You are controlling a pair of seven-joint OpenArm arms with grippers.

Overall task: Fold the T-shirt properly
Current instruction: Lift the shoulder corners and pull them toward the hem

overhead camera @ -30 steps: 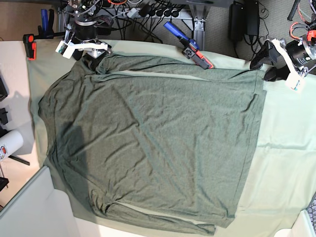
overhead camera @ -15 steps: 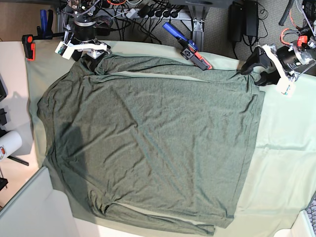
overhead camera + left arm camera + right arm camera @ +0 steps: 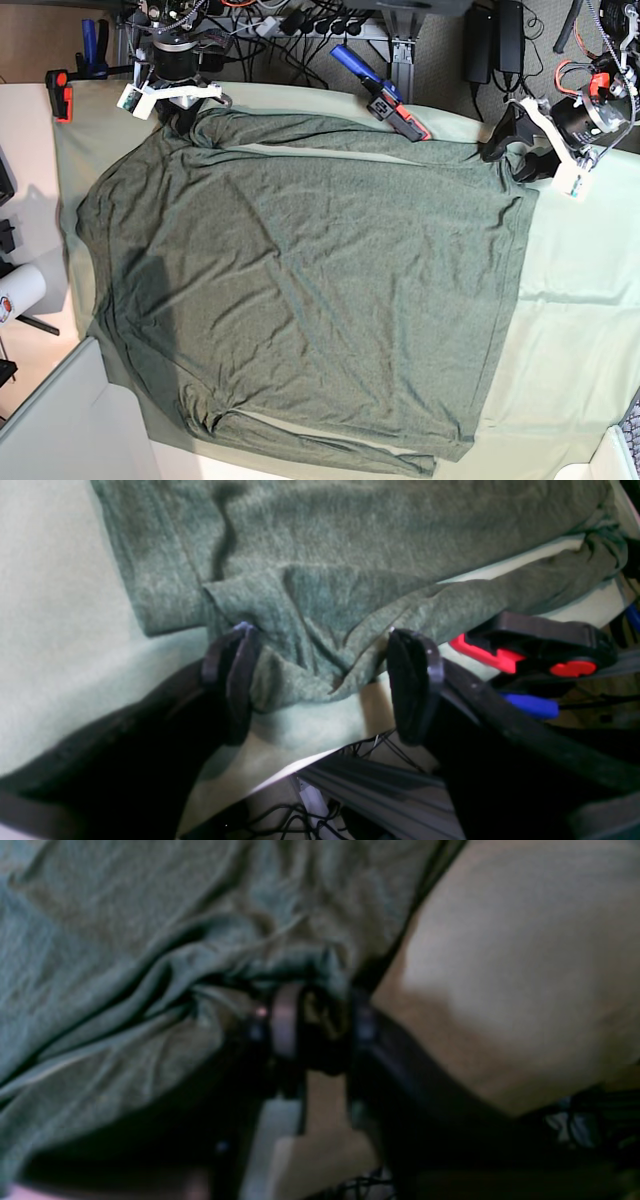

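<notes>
The dark olive T-shirt (image 3: 300, 280) lies spread flat on the pale green table cloth (image 3: 580, 300). My right gripper (image 3: 185, 115) is at the shirt's back left corner. In the right wrist view it (image 3: 322, 1022) is closing on a bunched fold of the T-shirt (image 3: 150, 940). My left gripper (image 3: 510, 152) is at the shirt's back right corner. In the left wrist view it (image 3: 325, 685) is open, its fingers (image 3: 235, 675) on either side of the shirt's hemmed corner (image 3: 300, 675), close above the cloth.
A red, black and blue clamp (image 3: 385, 95) lies at the table's back edge; it also shows in the left wrist view (image 3: 540, 647). An orange clamp (image 3: 60, 92) is at the back left. A white roll (image 3: 20, 290) stands left. Cables hang behind the table.
My left arm has moved slightly left at the shirt's back right corner. The right arm has stayed at the back left corner.
</notes>
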